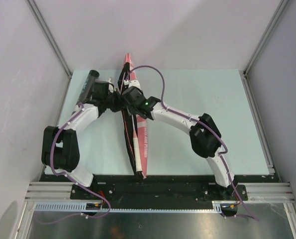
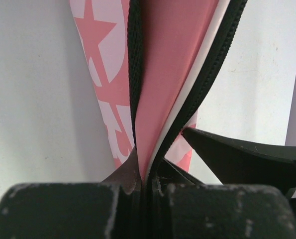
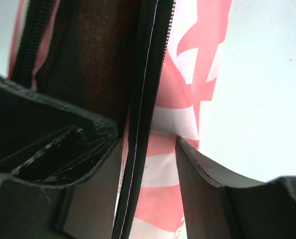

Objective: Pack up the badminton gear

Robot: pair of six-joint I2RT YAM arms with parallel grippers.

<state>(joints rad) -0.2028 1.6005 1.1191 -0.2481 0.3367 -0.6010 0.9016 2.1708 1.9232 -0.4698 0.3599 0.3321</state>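
Note:
The long pink racket bag [image 1: 144, 149] lies down the middle of the table, its open black side [image 1: 127, 142] alongside. A white racket handle [image 1: 136, 148] lies inside its near end. My left gripper [image 1: 116, 97] is shut on the bag's zipped edge; in the left wrist view the pink fabric [image 2: 160, 74] and black zipper tape [image 2: 134, 69] run into my closed jaws [image 2: 146, 182]. My right gripper [image 1: 128, 95] is just beside it, open, its fingers astride the bag's zipper [image 3: 148, 89] and pink-and-white side [image 3: 197, 74]. The black tube [image 1: 90, 80] lies far left. No shuttlecocks show.
The pale green table [image 1: 212, 114] sits between metal rails on both sides, with white walls beyond. The bag's far tip [image 1: 128, 59] reaches past the back edge. Both arms bend in over the middle of the table.

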